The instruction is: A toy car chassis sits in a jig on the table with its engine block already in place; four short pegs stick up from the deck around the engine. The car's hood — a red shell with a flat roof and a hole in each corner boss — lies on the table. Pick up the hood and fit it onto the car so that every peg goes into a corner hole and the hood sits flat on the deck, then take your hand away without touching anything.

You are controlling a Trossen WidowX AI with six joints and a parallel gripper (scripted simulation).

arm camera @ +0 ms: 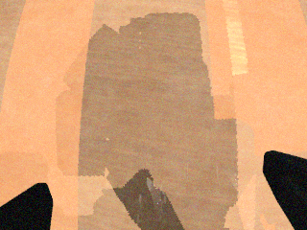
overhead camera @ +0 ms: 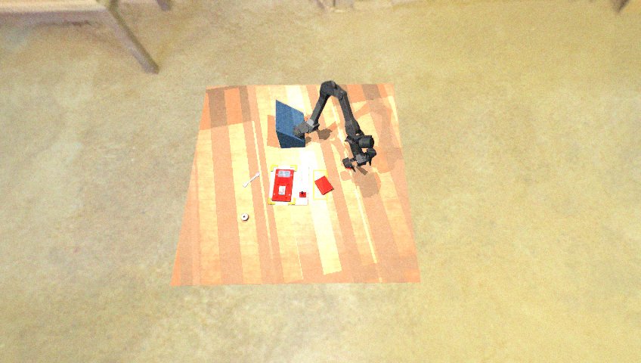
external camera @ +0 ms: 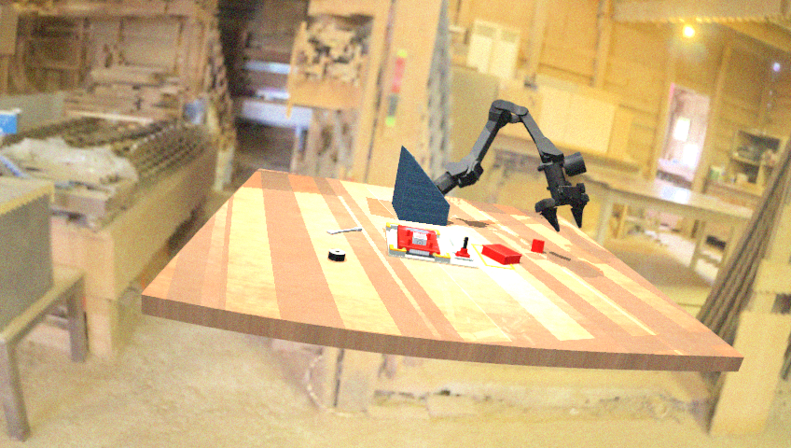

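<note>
The hood (overhead camera: pixel 323 184) (external camera: pixel 501 253), a red shell, lies turned at an angle on the table, partly over a yellow outline. The red chassis (overhead camera: pixel 282 179) (external camera: pixel 404 239) sits in its jig with yellow corners, left of the hood in the top and exterior views. The grey-white engine block (overhead camera: pixel 282 190) (external camera: pixel 420 238) is on its deck; the pegs are too small to make out clearly. My gripper (overhead camera: pixel 362 166) (external camera: pixel 568 227) (arm camera: pixel 158 180) is open and empty, pointing down above the table, to the right of the hood. The wrist view shows only table and shadow between the fingers; the hood is outside it.
A small red block (overhead camera: pixel 348 168) (external camera: pixel 537 245) stands near the hood, partly covered by my gripper in the top view. A red piece with a black knob (overhead camera: pixel 302 194) (external camera: pixel 462 253) stands between chassis and hood. A blue wedge (overhead camera: pixel 289 121) (external camera: pixel 419 194) stands behind the chassis; a wrench (overhead camera: pixel 251 179) and a wheel (overhead camera: pixel 244 217) are further left.
</note>
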